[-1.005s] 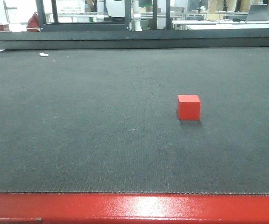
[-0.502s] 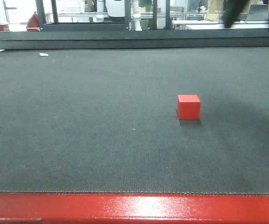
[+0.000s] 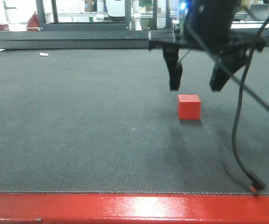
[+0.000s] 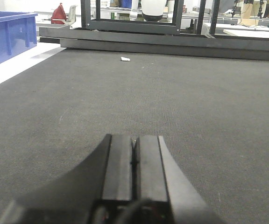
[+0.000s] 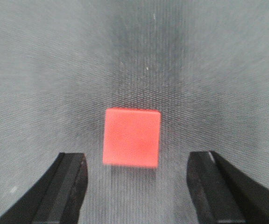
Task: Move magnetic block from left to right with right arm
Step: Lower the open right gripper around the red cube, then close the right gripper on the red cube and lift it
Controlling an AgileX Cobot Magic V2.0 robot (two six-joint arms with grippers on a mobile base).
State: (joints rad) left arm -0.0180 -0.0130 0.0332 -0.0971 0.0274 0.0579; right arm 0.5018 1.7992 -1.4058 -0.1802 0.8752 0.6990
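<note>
We see a dark grey woven mat filling the work surface, bordered in front by a glossy red edge. The small matte red cube sits on the mat, right of centre. Our right gripper hangs just above it, spread wide, one finger to each side, touching nothing. Our left gripper sits high over the mat, fingers pressed together, empty.

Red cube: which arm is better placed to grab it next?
Right. The right gripper hangs open above the red cube, lined up with it. The left gripper is shut, no cube in its view.
</note>
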